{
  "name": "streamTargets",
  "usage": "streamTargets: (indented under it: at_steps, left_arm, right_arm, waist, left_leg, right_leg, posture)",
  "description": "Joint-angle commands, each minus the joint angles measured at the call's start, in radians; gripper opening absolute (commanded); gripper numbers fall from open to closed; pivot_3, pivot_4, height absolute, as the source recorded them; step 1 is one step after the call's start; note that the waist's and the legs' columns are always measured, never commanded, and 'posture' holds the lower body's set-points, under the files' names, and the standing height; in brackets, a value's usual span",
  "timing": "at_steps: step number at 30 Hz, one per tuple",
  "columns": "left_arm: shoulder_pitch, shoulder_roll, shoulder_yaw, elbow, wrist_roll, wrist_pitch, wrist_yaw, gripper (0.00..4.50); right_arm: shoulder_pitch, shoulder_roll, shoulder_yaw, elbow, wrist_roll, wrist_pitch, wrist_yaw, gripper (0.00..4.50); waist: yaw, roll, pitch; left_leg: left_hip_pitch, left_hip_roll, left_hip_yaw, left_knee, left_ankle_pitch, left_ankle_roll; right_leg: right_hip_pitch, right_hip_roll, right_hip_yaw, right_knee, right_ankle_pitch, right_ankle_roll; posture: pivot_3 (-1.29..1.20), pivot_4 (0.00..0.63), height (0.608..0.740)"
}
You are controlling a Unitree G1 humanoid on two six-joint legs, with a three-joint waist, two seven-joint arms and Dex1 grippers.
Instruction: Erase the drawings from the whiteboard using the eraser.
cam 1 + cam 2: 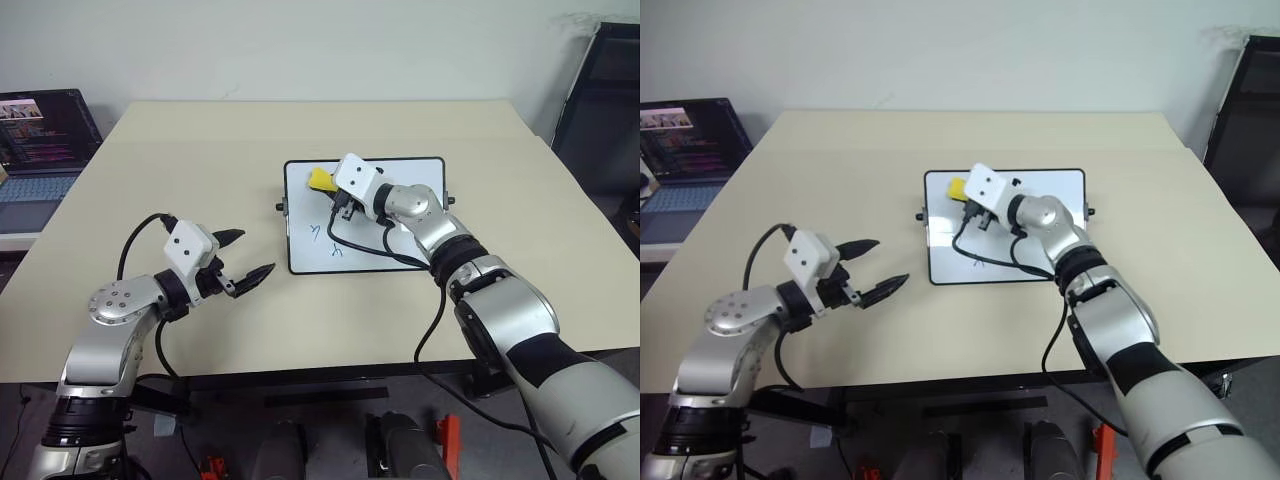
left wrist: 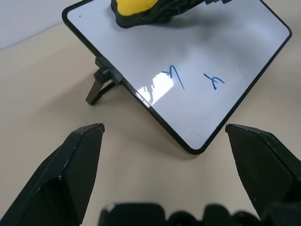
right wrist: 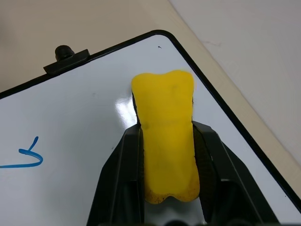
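Observation:
The whiteboard (image 1: 310, 215) stands tilted on the tan table (image 1: 180, 180), right of centre. Two small blue drawings (image 2: 175, 76) (image 2: 214, 81) sit on its lower left part, and one blue stroke (image 3: 28, 157) appears in the right wrist view. My right gripper (image 1: 330, 185) is shut on the yellow eraser (image 1: 320, 179), holding it against the board's far left corner. The eraser (image 3: 167, 136) sits squeezed between the two black fingers. My left gripper (image 1: 256, 251) hangs open and empty over the table, left of the board's near corner and apart from it.
An open laptop (image 1: 40, 150) sits on a lower surface off the table's left edge. A dark frame (image 1: 610, 100) stands beyond the table's right side. The board leans on a black side knob and leg (image 2: 101, 82). Bare tabletop surrounds the board.

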Motion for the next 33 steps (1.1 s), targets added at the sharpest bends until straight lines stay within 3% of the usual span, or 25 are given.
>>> streamTargets:
  at_steps: [1, 5, 11, 17, 27, 33]
  left_arm:
    - [-0.015, 0.004, 0.006, -0.019, 0.002, -0.016, -0.003, 4.5]
    - [-0.014, 0.01, 0.009, -0.016, 0.0, -0.014, -0.009, 4.5]
    - [-0.027, 0.009, 0.003, -0.013, 0.0, -0.01, -0.011, 4.5]
    - [-0.034, 0.007, 0.018, -0.024, -0.026, 0.004, -0.009, 4.5]
    - [-0.021, 0.039, 0.048, -0.097, -0.061, 0.057, -0.017, 4.5]
    - [-0.011, 0.065, 0.062, -0.118, -0.088, 0.089, -0.041, 4.5]
  right_arm:
    - [0.074, -0.027, 0.03, 0.031, -0.034, 0.019, 0.044, 1.04]
    - [0.121, -0.027, 0.044, 0.006, -0.038, 0.021, 0.114, 1.04]
    - [0.127, -0.031, 0.026, -0.008, -0.022, 0.031, 0.097, 1.04]
    - [0.112, -0.043, -0.072, -0.1, 0.099, 0.043, 0.174, 1.04]
    - [0.336, -0.252, -0.131, -0.908, 0.32, 0.472, 0.436, 1.02]
    - [0.436, -0.413, -0.162, -1.052, 0.342, 0.575, 0.457, 1.02]
  waist:
    - [0.0, -0.001, -0.001]
    - [-0.002, -0.001, -0.003]
    - [-0.003, -0.001, -0.007]
    - [-0.001, -0.001, -0.006]
    - [0.01, 0.0, -0.005]
    - [0.012, 0.0, -0.005]
  left_leg:
    - [0.0, 0.0, 0.0, 0.0, 0.0, 0.0]
    - [0.006, 0.0, 0.0, 0.0, 0.0, 0.0]
    - [0.008, 0.0, 0.0, 0.0, 0.001, 0.001]
    - [0.006, 0.0, 0.0, 0.0, 0.001, 0.001]
    - [-0.013, 0.0, -0.001, -0.002, 0.0, 0.001]
    - [-0.014, 0.0, 0.0, -0.002, 0.0, 0.001]
  right_leg:
    - [0.0, 0.0, 0.0, 0.0, 0.0, 0.0]
    - [0.005, 0.0, 0.0, 0.0, -0.003, 0.003]
    - [0.005, 0.0, 0.001, 0.001, -0.002, 0.002]
    - [0.005, 0.0, 0.001, 0.001, -0.002, 0.002]
    - [-0.013, 0.0, -0.001, -0.001, 0.002, 0.004]
    - [-0.013, 0.0, -0.001, -0.002, 0.001, 0.004]
  posture:
    - [0.0, 0.15, 0.74]
    - [0.0, 0.15, 0.74]
    - [0.0, 0.15, 0.74]
    - [0.0, 0.15, 0.74]
    - [0.0, 0.15, 0.74]
    - [0.0, 0.15, 0.74]
